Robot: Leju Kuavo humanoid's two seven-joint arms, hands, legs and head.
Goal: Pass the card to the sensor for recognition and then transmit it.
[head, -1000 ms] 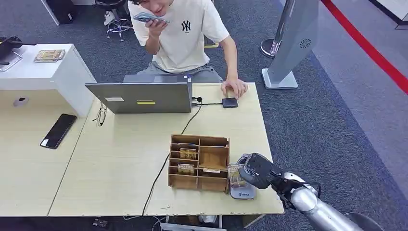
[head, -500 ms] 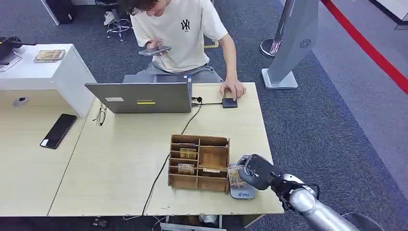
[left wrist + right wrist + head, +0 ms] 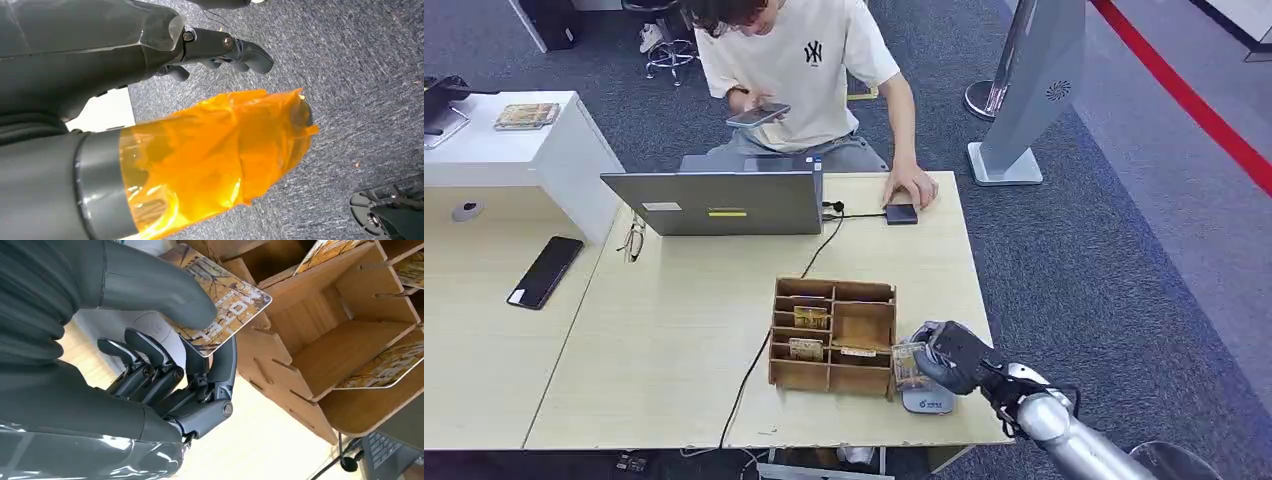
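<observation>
The card [image 3: 220, 300] was pinched betw. the thick grey thumb and the darker fingers [image 3: 222, 362] of the right hand [image 3: 952, 358], i.e. fingers clamped on the card, not released. Seen from the right wrist, the card stuck out past the fingertips twd. the wooden box [image 3: 834, 335], its long axis running away from the palm and its printed face up. In the head view the card was held just beside the box's near right corner and over the sensor [image 3: 927, 400], a small pale pad w. a blue logo lying on the table [image 3: 674, 330] just beside the box on its right. Whether card and sensor were touching or apart could not be told; the hand hid the gap. Key relation, as judged: the sensor lay directly under the fingers, so the next move would prob. be a short lowering or flattening of the card onto it, w. the box wall close enough to catch the card's far edge. Several more cards were seen in the box's compartments. Further from the box, a cable [image 3: 774, 330] was run across the table to a laptop [image 3: 714, 200], and a person [image 3: 804, 70] was seated behind it, one hand by a small dark device [image 3: 901, 213]. The left hand [image 3: 220, 47] was hung over carpet, well apart from the box, fingers loosely apart w. nothing held; the right was clearly the nearer hand.
</observation>
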